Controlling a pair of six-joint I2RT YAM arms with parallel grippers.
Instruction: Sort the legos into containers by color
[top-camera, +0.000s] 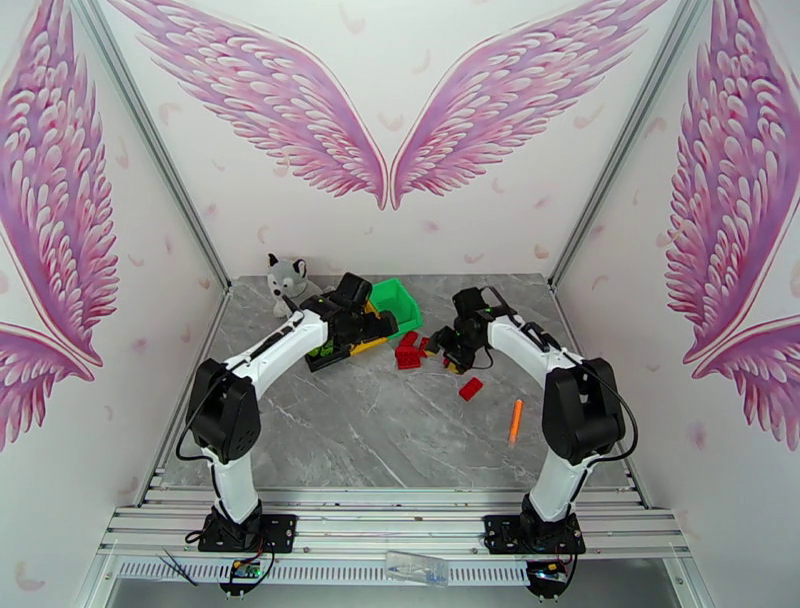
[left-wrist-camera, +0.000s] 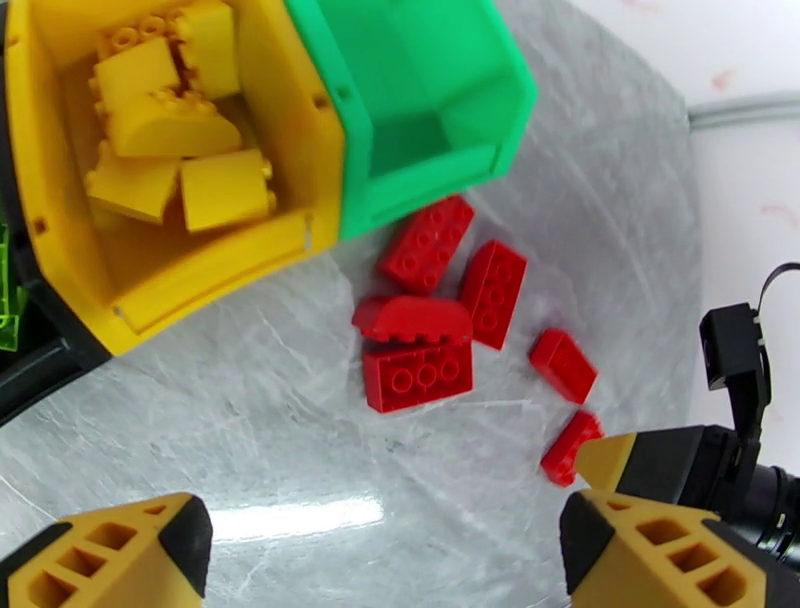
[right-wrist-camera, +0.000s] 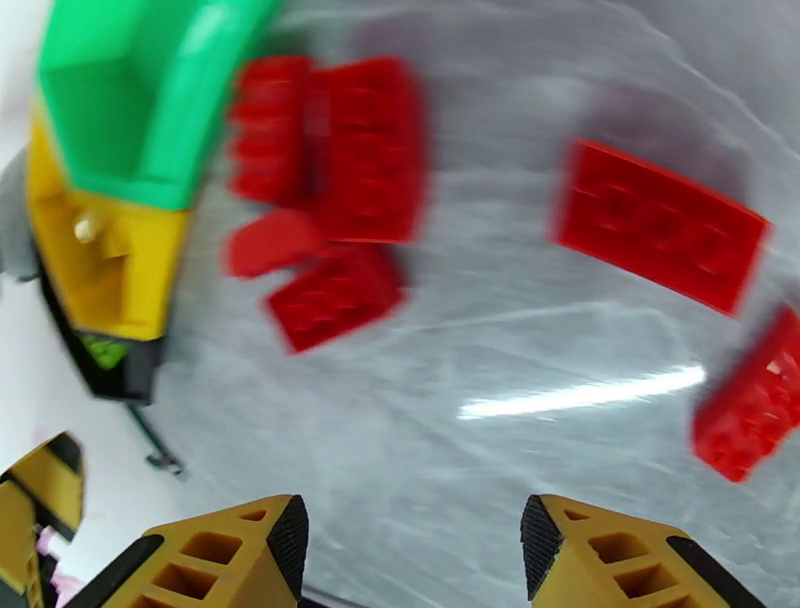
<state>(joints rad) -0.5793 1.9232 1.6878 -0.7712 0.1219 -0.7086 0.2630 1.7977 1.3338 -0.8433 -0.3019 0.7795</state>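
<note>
Toward the back of the worktop (top-camera: 380, 440), left of centre, I log three joined bins in a diagonal row.

- Green bin (left-wrist-camera: 430, 100): far end of the row, sharing a wall with the yellow bin (left-wrist-camera: 290, 130).
- Yellow bin: holds a heap of yellow legos (left-wrist-camera: 160, 130). I cannot count them, as they overlap and the frame cuts off the top ones.
- Black bin (right-wrist-camera: 120, 365): largely hidden under the left arm from above. A sliver of light green lego (left-wrist-camera: 8, 310) shows at the edge of the left wrist view.
- Red legos (left-wrist-camera: 430, 320): loose on the worktop just beside the green and yellow bins, four bunched tight and two apart. The right wrist view is motion-blurred, so studs are hard to read there, and one brick is cut off at its right edge.
- Lone red brick (top-camera: 470, 388): lies by itself, nearer the arms.
- Left pincer (left-wrist-camera: 380, 560): released, fingers wide, bare worktop between them, near the red bunch.
- Right pincer (right-wrist-camera: 410, 560): jaws apart, grasping nothing, over bare worktop. One finger sits at a red brick (left-wrist-camera: 570, 445); I cannot tell whether it touches.
- Plush husky (top-camera: 288, 280): back left, behind the bins.
- Orange stick (top-camera: 515, 420): beside the right arm.
</note>
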